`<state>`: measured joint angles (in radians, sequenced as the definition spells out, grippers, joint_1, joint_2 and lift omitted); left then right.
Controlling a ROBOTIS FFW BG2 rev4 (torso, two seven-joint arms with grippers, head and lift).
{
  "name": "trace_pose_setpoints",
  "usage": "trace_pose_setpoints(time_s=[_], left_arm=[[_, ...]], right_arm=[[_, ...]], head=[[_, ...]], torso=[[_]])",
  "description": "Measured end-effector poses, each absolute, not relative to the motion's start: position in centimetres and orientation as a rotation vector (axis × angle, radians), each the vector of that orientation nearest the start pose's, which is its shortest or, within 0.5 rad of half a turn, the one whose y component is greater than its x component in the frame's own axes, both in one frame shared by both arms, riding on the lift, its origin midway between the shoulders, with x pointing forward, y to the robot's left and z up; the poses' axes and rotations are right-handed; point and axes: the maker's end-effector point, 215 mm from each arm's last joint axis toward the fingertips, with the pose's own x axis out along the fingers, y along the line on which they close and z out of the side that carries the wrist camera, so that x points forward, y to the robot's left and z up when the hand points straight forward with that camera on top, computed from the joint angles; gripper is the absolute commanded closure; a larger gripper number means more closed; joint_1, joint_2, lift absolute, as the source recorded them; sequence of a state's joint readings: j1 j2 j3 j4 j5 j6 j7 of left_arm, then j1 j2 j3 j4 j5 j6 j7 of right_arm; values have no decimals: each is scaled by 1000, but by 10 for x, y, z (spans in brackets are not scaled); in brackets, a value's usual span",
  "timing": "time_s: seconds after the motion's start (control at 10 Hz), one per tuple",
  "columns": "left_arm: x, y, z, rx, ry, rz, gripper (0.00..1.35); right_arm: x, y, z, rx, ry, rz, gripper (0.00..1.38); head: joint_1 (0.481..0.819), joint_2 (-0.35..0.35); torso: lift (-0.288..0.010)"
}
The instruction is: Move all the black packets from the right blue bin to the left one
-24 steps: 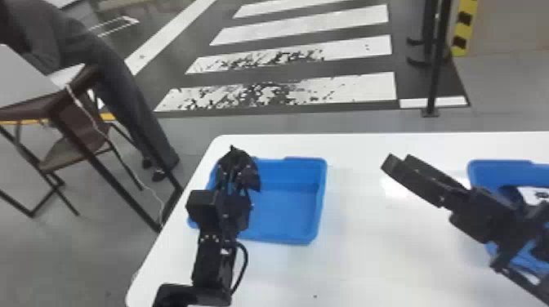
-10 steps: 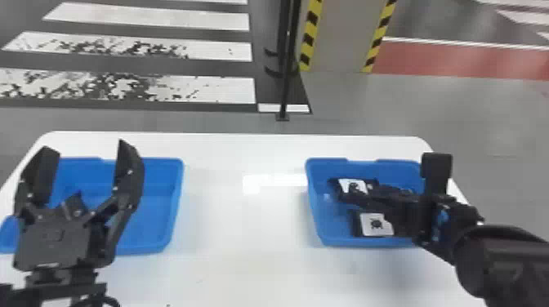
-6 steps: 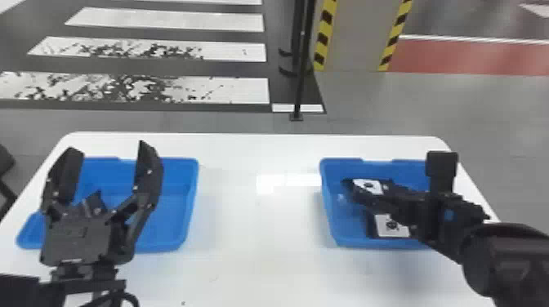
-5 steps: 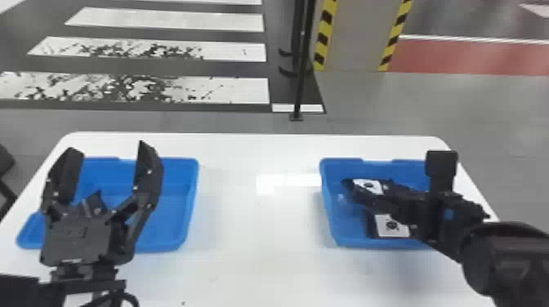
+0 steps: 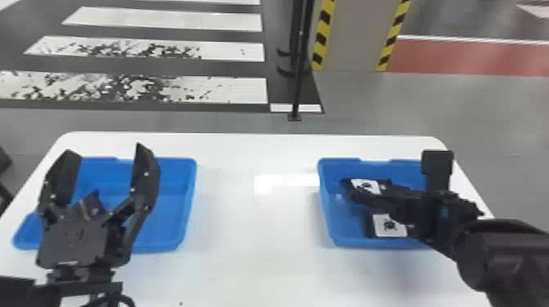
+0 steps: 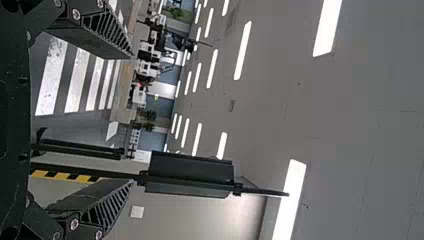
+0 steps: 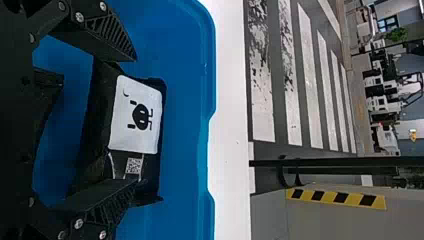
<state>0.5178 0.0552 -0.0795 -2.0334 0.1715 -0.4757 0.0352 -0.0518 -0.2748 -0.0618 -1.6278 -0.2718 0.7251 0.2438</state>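
The left gripper point(image 5: 105, 151), spread wide and empty, shows against the left blue bin point(image 5: 186, 204). The right gripper point(image 5: 356, 195) reaches into the right blue bin point(image 5: 325, 204), fingers parted, with one black packet point(image 7: 136, 115) between their tips and a second packet point(image 5: 389, 225) lying nearer the robot.

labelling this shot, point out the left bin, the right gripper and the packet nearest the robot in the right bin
left bin point(image 5: 170, 222): head view, on its bare floor
right gripper point(image 7: 134, 121): right wrist view, midway between its fingertips
packet nearest the robot point(image 5: 389, 225): head view, on its white label
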Motion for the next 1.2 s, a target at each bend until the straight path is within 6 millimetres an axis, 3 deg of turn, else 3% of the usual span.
trace_pose_setpoints(time_s=[0.1,0.2,0.6,0.9,1.2], left_arm=[[415,220,-217,-185,-404,-18,157],[415,220,-217,-184,-403,-18,159],[415,220,-219,-183,-400,-17,162],[415,221,-219,-183,-402,-15,159],[413,219,-211,-252,-431,-17,157]], right_arm=[[559,-296,-464,84,601,184,377],[560,-297,-469,96,615,181,717],[548,-291,-496,183,682,193,1156],[552,-278,-477,237,560,214,1157],[550,-262,-424,283,378,271,1156]], head=[[695,-85],[695,-87],[695,-83],[695,-66],[695,-51]], torso=[[-140],[-140],[-140],[-140],[-140]])
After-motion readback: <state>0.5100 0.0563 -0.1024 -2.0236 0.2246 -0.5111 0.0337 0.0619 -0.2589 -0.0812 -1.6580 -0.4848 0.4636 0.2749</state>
